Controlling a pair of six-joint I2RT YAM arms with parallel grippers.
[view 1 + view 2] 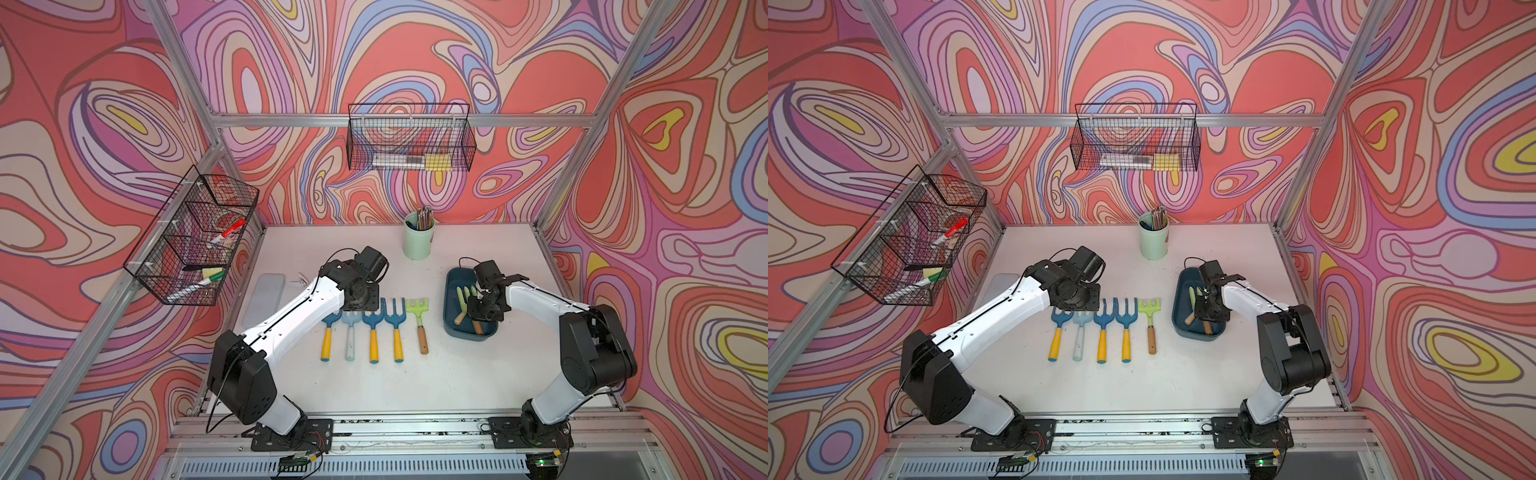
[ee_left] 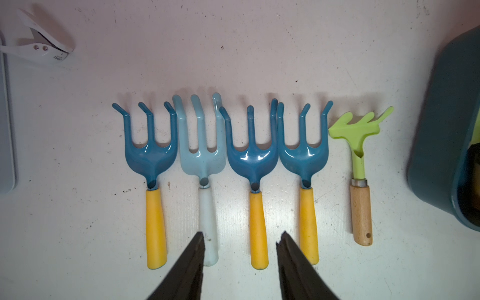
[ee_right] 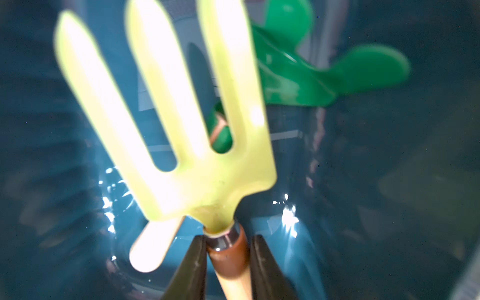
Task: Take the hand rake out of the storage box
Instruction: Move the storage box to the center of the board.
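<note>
The storage box, a dark teal tub, stands at the right of the table. Inside it lies a hand rake with a pale yellow-green three-tined head and a wooden handle. My right gripper reaches down into the box, and its fingers are shut on the rake's neck just below the metal collar. A darker green tool lies behind it in the box. My left gripper hangs open above the row of tools on the table and holds nothing.
Several hand tools lie side by side mid-table: blue heads with yellow handles, a pale blue one, a lime one with a wooden handle. A mint cup stands behind; a grey lid lies at the left. Wire baskets hang on the walls.
</note>
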